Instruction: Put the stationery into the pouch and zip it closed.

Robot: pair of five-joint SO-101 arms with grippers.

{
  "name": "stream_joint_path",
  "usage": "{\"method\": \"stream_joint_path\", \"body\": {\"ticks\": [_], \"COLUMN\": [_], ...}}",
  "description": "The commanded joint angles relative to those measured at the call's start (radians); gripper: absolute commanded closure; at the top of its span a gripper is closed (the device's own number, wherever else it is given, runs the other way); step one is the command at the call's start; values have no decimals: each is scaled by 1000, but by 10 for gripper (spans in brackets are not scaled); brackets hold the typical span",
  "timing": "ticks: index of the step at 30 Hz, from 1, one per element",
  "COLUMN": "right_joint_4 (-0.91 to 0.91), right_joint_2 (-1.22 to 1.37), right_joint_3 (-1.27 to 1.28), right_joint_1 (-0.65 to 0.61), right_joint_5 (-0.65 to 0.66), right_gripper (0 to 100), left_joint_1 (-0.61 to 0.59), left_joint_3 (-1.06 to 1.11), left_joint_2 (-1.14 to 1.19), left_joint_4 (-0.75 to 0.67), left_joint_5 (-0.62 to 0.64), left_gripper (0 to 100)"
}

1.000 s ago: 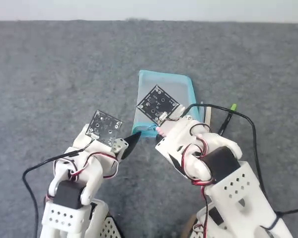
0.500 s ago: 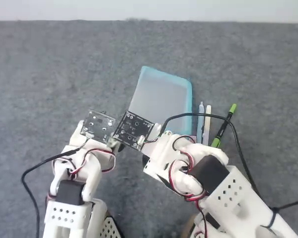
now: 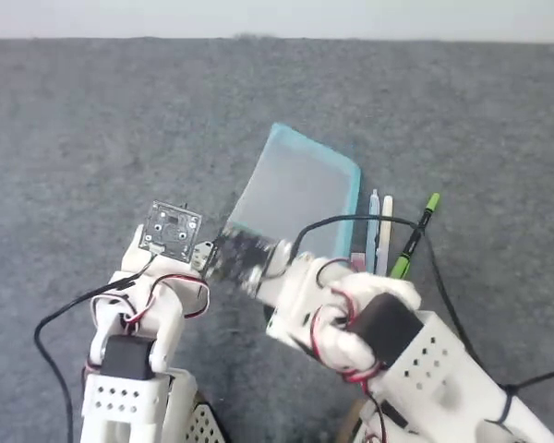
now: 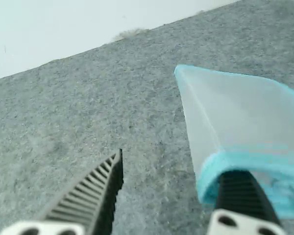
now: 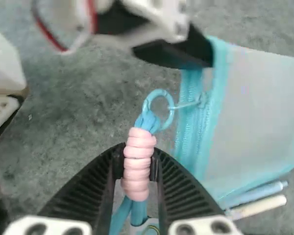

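The translucent turquoise pouch (image 3: 295,189) lies tilted on the grey mat, its zip edge toward the arms. My right gripper (image 5: 137,149) is shut on the pink zipper pull (image 5: 137,166). The pull's turquoise cord and ring (image 5: 159,105) lead to the slider (image 5: 202,100) on the zip. My left gripper (image 4: 174,169) is open. One of its fingers (image 4: 240,193) rests against the pouch (image 4: 235,112) at its near corner, and the other stands off over the mat. Three pens lie beside the pouch: a pale blue one (image 3: 372,231), a cream one (image 3: 385,231) and a green one (image 3: 414,242).
Grey felt mat (image 3: 92,138) covers the table up to a pale wall at the back. Black cables loop from both arms, one (image 3: 443,277) crossing over the pens. Both arm bases crowd the near edge.
My right arm has drawn back with the zipper pull. The pouch has turned and the pens have come into fuller sight. The left arm has shifted left a little.
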Motion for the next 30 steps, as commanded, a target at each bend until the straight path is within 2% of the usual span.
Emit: {"method": "stream_joint_path", "body": {"ticks": [1,4,10,12,16,19,25,30], "right_joint_4": [15,30,70,73,41,-8,-111,-182], "right_joint_2": [-90,-177,-294,-272,-220,-186,-111,-2], "right_joint_3": [-61,-61,-60,-58,-15,28,92,114], "right_joint_1": [-70,-79,-73,-71,-58,42,275,420], "right_joint_5": [21,38,43,43,43,41,44,74], "right_gripper": [991,991,991,991,991,991,991,991], "left_joint_1": [-2,0,77,87,81,60,-112,-176], "left_joint_3": [-24,-22,-8,-8,-8,-7,-5,45], "left_joint_2": [-9,-8,-12,-14,-14,-14,-8,-8], "left_joint_4": [-32,-32,-32,-34,-34,-44,-103,-150], "left_joint_5": [17,18,18,14,20,23,127,138], "left_gripper": [710,710,729,799,998,989,989,989]}}
